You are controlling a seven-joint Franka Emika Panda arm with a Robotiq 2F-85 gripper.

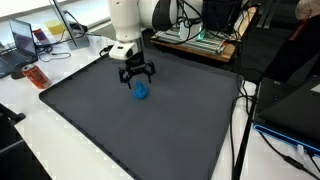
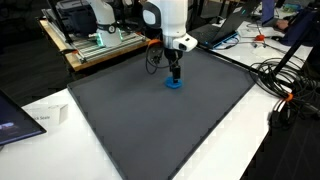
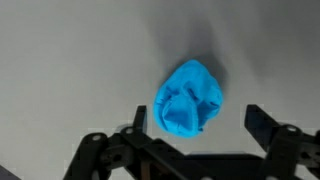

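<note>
A crumpled bright blue soft object point(image 3: 189, 97) lies on the dark grey mat point(image 1: 120, 125). It also shows in both exterior views as the blue object point(image 1: 141, 91) and the blue object point(image 2: 175, 84). My gripper point(image 3: 198, 120) hangs right above it, open, with a black finger point(image 3: 139, 118) on one side and a black finger point(image 3: 257, 120) on the other. Neither finger touches the blue object. In both exterior views the gripper point(image 1: 135, 75) point(image 2: 174, 72) points straight down over it.
A white table surrounds the mat. A laptop point(image 1: 22, 40) and an orange item point(image 1: 37, 77) sit off the mat's edge. An open metal rack with electronics point(image 2: 100, 40) stands behind the arm. Cables point(image 2: 285, 85) run along one side.
</note>
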